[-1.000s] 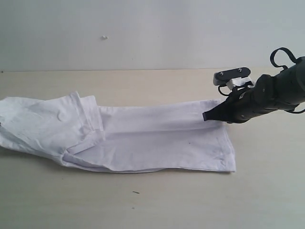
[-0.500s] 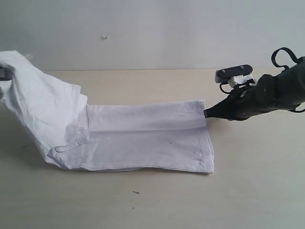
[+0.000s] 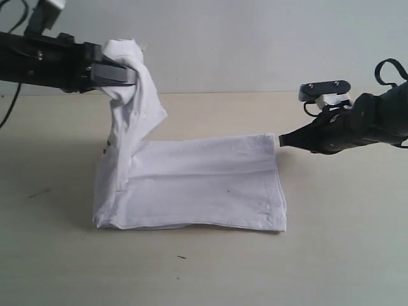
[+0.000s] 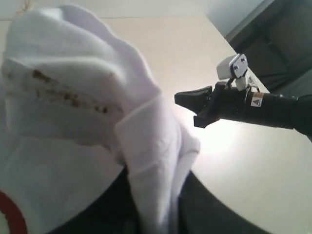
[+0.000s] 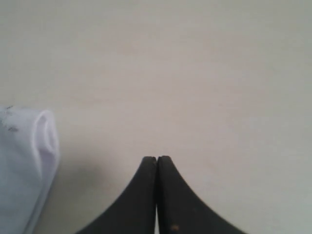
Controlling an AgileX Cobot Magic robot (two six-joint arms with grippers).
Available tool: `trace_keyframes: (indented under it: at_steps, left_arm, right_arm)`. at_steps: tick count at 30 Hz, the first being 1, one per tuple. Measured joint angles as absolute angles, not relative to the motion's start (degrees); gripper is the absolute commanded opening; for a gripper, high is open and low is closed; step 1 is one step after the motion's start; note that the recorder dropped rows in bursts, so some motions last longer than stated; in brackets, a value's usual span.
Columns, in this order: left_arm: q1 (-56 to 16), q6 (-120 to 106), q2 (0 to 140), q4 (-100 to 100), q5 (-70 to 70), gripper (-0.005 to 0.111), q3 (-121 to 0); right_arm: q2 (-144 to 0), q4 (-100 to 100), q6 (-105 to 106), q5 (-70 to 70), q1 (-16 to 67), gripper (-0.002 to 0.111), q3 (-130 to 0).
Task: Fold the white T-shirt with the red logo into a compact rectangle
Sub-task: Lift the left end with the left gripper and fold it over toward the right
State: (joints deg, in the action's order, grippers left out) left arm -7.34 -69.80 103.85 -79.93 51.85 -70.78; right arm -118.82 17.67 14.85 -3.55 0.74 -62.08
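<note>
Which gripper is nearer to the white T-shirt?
Left. The left gripper clamps the white T-shirt at its raised end; the right gripper, jaws shut and empty, sits just beside its hem.

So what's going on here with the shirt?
The left gripper holds one end of the T-shirt raised above the table, with the rest lying flat as a long folded strip. The right gripper is shut on nothing, its tip beside the strip's other end. The fold isn't finished yet.
</note>
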Motion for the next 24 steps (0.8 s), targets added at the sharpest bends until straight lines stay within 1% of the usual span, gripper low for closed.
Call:
trace_keyframes:
  at_steps: [4,9,10,11,12,13,15,17,18,19,20,21,24]
  left_arm:
    - [-14.1,-70.0,105.5,-80.7,43.6,0.000,-71.2]
    - [-20.6,-70.0,110.8,-82.1,39.4,0.000,-73.4]
    - [-21.6,-70.0,112.0,-82.5,39.1,0.001,-74.2]
    - [-22.5,-70.0,113.0,-82.7,39.1,0.004,-75.1]
    - [-23.5,-70.0,114.2,-83.1,39.3,0.009,-76.0]
    - [-24.5,-70.0,115.4,-83.2,39.6,0.018,-76.8]
    - [-26.1,-70.0,117.2,-83.3,41.4,0.043,-78.5]
    - [-27.1,-70.0,118.5,-83.5,42.8,0.073,-80.2]
    - [-27.7,-70.0,118.9,-83.5,43.5,0.085,-80.9]
    - [-27.9,-70.0,119.0,-83.6,44.2,0.089,-81.6]
    - [-28.1,-70.0,119.0,-83.6,44.8,0.089,-82.3]
    - [-28.0,-69.9,119.0,-83.3,45.7,0.085,-82.9]
    - [-27.5,-67.4,118.6,-80.1,47.3,0.067,-84.4]
  right_arm:
    - [-117.9,19.4,14.9,-3.4,-1.7,0.000,-62.1]
    - [-117.9,19.7,14.9,-2.6,-1.8,0.000,-62.1]
    - [-117.9,19.7,14.9,-2.5,-1.8,0.000,-62.1]
    - [-117.9,19.7,14.9,-2.3,-1.8,0.000,-62.1]
    - [-117.9,19.7,14.9,-2.3,-1.8,0.000,-62.1]
    - [-117.9,19.7,14.9,-2.3,-1.8,0.000,-62.1]
    - [-117.9,19.7,14.9,-2.3,-1.8,0.000,-62.1]
    - [-117.9,19.7,14.9,-2.1,-1.8,0.000,-62.1]
    - [-117.9,19.7,14.9,-1.9,-1.8,0.000,-62.1]
    - [-117.9,19.7,14.9,-1.7,-1.8,0.000,-62.1]
    - [-117.9,19.7,14.9,-1.4,-1.8,0.000,-62.1]
    - [-117.9,19.7,14.9,-1.2,-1.8,0.000,-62.1]
    - [-117.9,19.7,14.9,-1.0,-1.8,0.000,-62.1]
